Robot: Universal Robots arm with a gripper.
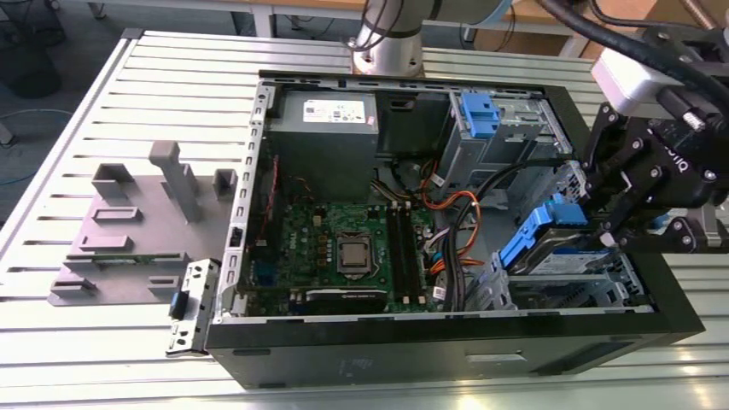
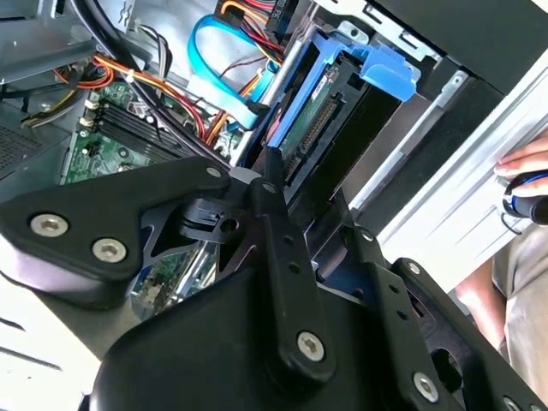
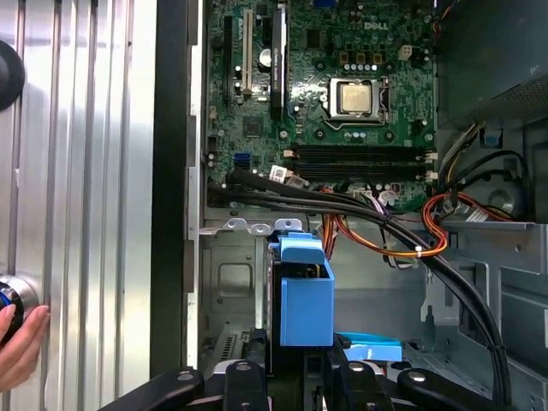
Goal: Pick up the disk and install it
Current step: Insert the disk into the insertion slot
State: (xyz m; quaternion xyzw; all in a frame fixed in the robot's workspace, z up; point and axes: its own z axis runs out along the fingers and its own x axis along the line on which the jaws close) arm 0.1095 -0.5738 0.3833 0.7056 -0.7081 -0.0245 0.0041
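Where the disk sits, blue plastic frames its silver body.

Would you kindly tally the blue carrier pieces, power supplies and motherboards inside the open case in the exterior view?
Blue carrier pieces: 2, a bare latch piece and the frame on the disk
Power supply: 1
Motherboard: 1
Total: 4

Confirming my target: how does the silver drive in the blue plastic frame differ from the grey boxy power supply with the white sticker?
The silver disk in its blue frame is flat and small; the grey power supply is bulkier. The disk sits at the exterior view's right, the gripper at it; the power supply sits apart from the gripper. Both are inside the open black case.
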